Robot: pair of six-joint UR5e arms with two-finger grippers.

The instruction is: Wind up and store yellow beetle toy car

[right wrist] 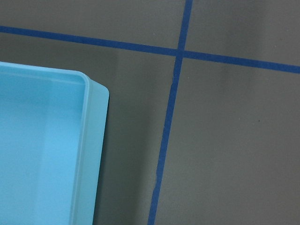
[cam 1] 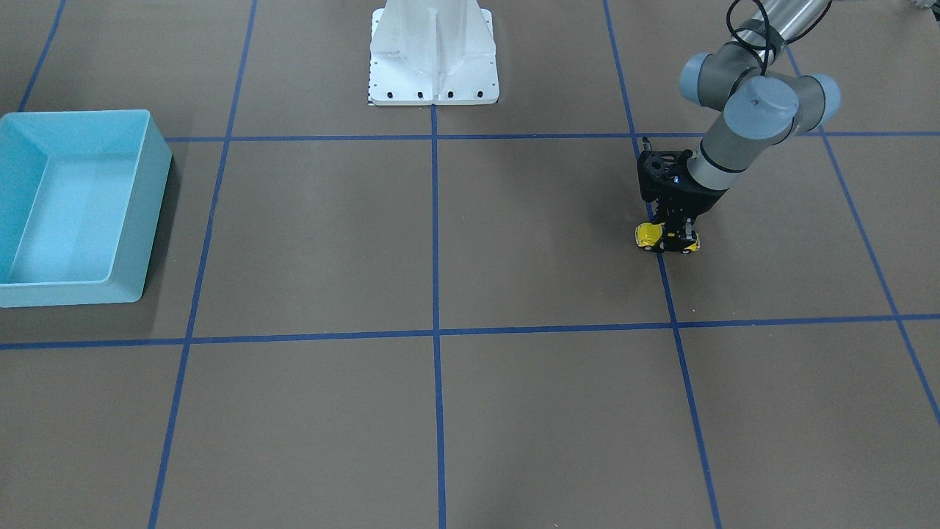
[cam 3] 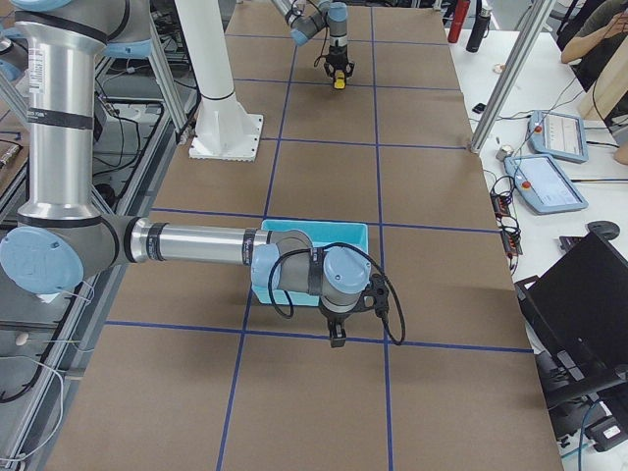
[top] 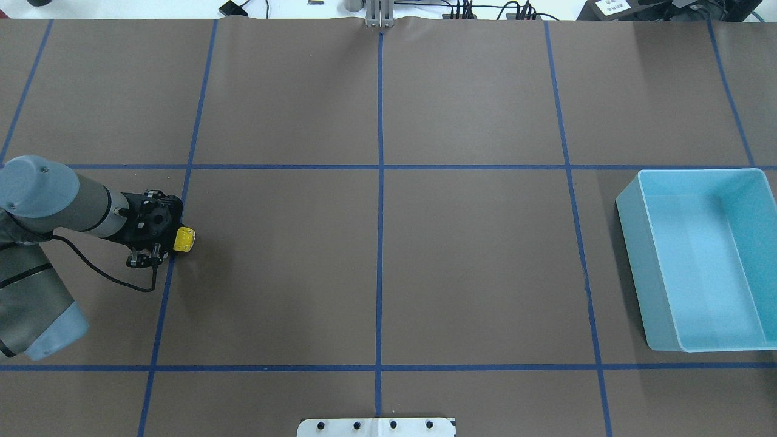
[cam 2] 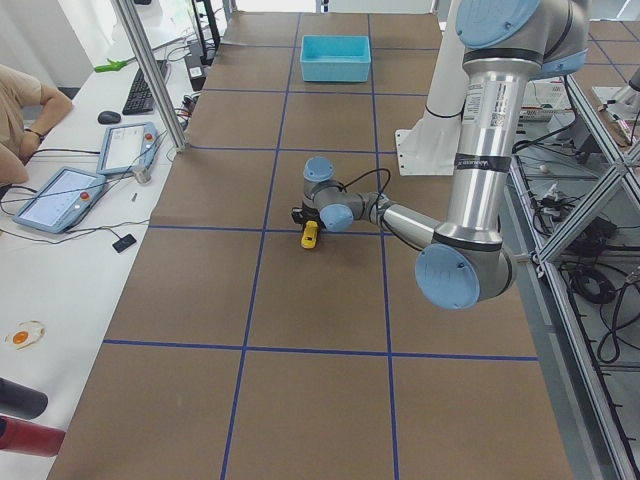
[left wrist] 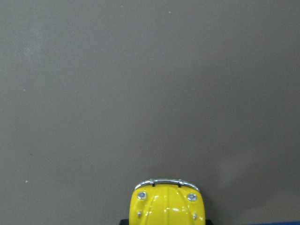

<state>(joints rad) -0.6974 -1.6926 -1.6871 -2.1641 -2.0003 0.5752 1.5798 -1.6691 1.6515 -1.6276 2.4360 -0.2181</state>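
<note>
The yellow beetle toy car (cam 1: 649, 235) sits on the brown table on the robot's left side, over a blue tape line. My left gripper (cam 1: 673, 239) points down and is shut on the car's middle. In the overhead view the car (top: 184, 239) sticks out from under the gripper. The left wrist view shows only the car's yellow front and silvery bumper (left wrist: 168, 202). My right gripper (cam 3: 337, 340) shows only in the exterior right view, low beside the blue bin (cam 3: 316, 236). I cannot tell whether it is open or shut.
The open light-blue bin (top: 633, 261) stands on the robot's right side, far from the car, and holds nothing visible. Its corner shows in the right wrist view (right wrist: 89, 154). The white robot base (cam 1: 433, 70) stands at the table's near edge. Blue tape lines grid the table.
</note>
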